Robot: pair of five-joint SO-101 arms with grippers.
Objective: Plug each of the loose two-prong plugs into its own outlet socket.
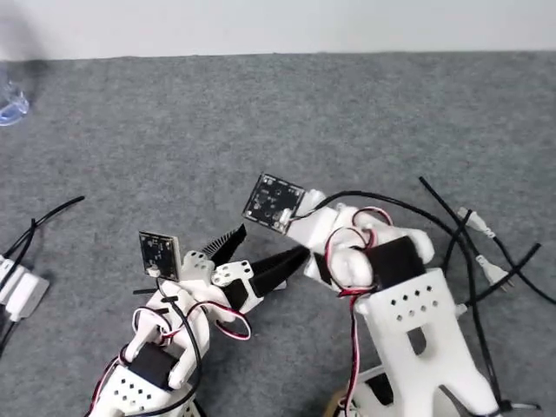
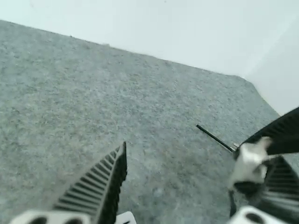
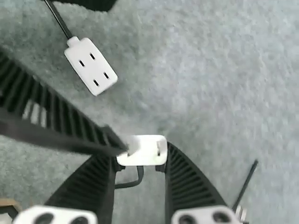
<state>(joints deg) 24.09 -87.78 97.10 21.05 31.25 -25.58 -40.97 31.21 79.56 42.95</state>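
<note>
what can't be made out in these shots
Right wrist view: the prongs of the plug in the right hand, hidden behind its own body.
Left wrist view: a white lump, too blurred to identify.
High view: a white block, cut off by the left edge, slots too small to see.

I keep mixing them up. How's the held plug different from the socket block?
The plug is held between the jaws of the right gripper; the socket block lies free on the carpet. The socket block shows four slots; I can't make out the plug's prongs. Both are white.
</note>
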